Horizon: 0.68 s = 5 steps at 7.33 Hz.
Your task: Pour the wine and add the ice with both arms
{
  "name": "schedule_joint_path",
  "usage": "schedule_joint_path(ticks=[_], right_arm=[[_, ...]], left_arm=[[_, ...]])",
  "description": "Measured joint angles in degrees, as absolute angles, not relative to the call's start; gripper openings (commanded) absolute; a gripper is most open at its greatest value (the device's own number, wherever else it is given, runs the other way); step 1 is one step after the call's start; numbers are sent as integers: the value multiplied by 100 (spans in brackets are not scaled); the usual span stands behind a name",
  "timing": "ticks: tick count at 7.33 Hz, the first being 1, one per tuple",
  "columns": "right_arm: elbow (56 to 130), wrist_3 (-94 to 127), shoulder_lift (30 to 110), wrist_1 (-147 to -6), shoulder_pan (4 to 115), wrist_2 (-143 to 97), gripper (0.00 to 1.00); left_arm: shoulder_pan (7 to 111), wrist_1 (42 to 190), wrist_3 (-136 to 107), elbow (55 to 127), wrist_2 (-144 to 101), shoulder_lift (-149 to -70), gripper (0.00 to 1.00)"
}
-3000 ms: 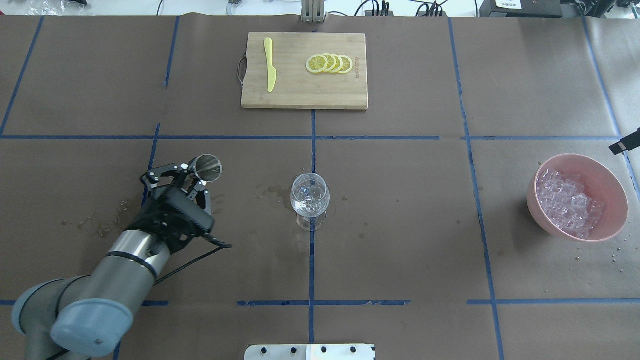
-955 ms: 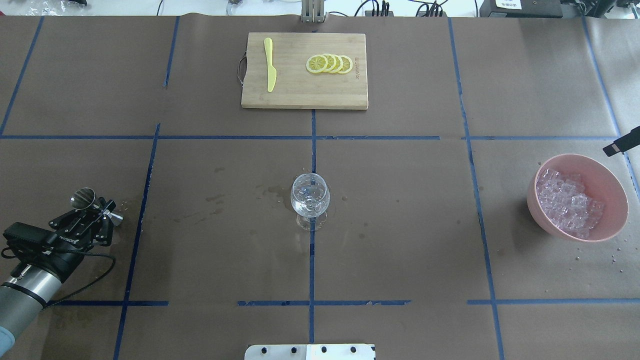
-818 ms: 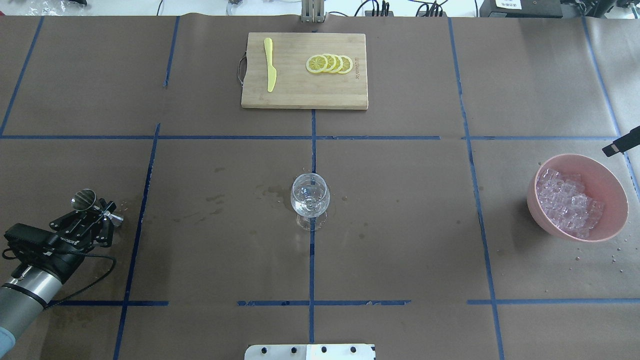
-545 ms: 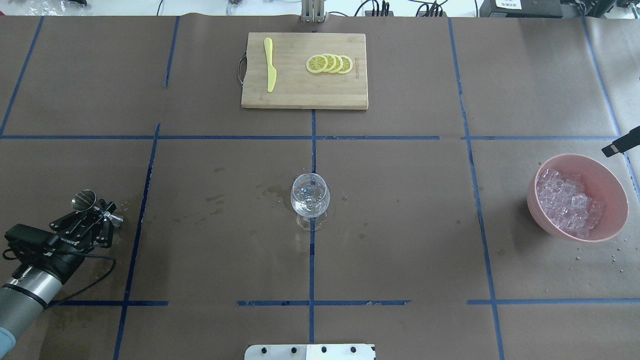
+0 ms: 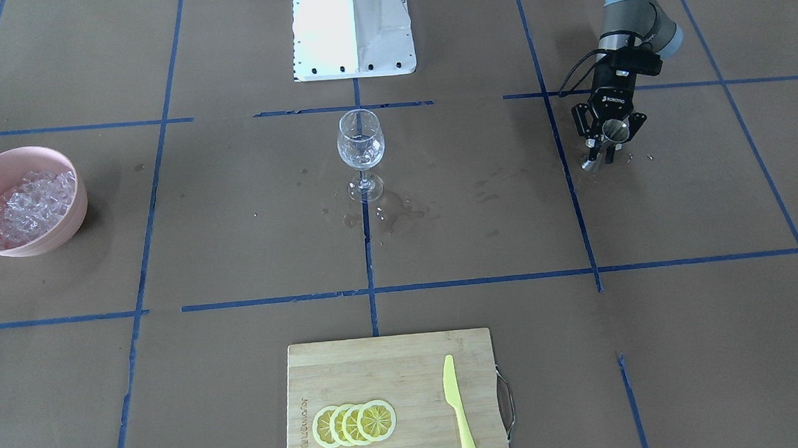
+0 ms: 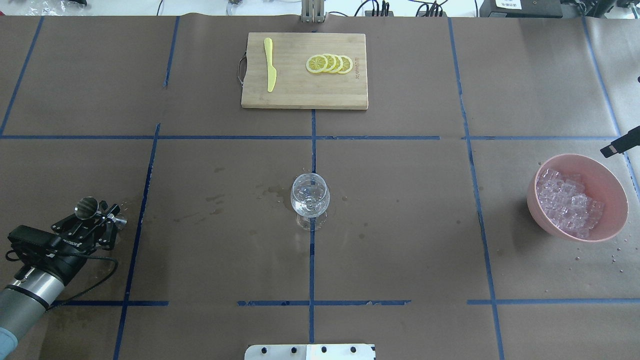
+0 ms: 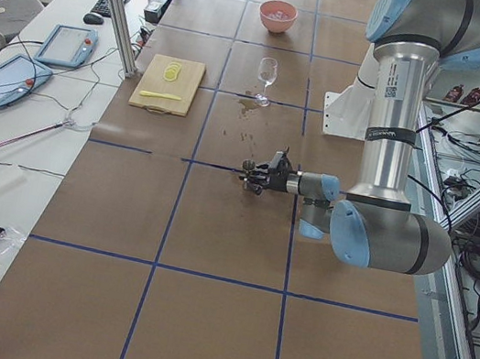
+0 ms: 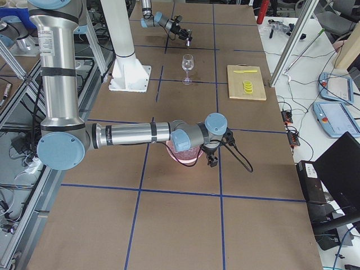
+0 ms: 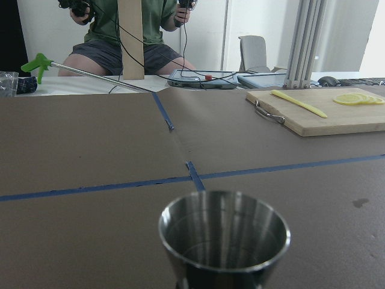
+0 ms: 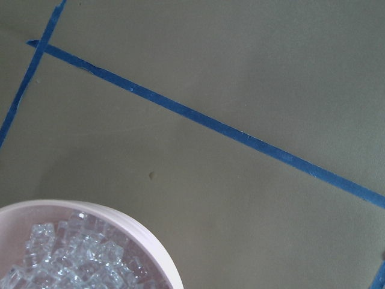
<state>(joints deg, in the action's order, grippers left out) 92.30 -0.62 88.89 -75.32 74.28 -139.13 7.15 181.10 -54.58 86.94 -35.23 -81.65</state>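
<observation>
**Left pincer [image 6: 104, 216] opening to let go of the steel jigger [image 6: 86, 208]; ice [image 6: 567, 202] in the pink bowl [image 6: 616, 182]**

You have the left pincer low over the table [image 6: 400, 225] at the left edge of the overhead view. Its two fingers are starting to open around the narrow waist of the jigger. The jigger leans, its wide mouth towards the upper left of that view and its small end towards the right. From the left wrist camera you look straight over the jigger's open rim at the bottom centre of the frame.

Your right pincer [image 8: 212, 161] hangs just beside the bowl's rim in the right-side view. Only a black tip of it reaches into the overhead frame at the right edge, so you cannot tell how far apart its fingers are.

The ice lies heaped in the bowl at the right of the overhead view, well apart from the wine glass [image 6: 310, 195]. That glass stands upright at the centre, with wet marks on the paper around its foot. At top centre a cutting board [image 6: 300, 95] carries four overlapping lemon slices [image 6: 330, 63] and a yellow knife [image 6: 270, 65].
</observation>
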Motion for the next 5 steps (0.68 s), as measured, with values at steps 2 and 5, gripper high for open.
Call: schedule_joint_path(ticks=[2, 5], right_arm=[[9231, -61, 8889, -7532, 7423, -13913, 100], [9229, -61, 8886, -7534, 7421, -13913, 100]], left_arm=[[712, 18137, -5438, 8710, -3556, -8163, 93], [724, 18081, -5170, 8953, -3857, -7911, 99]])
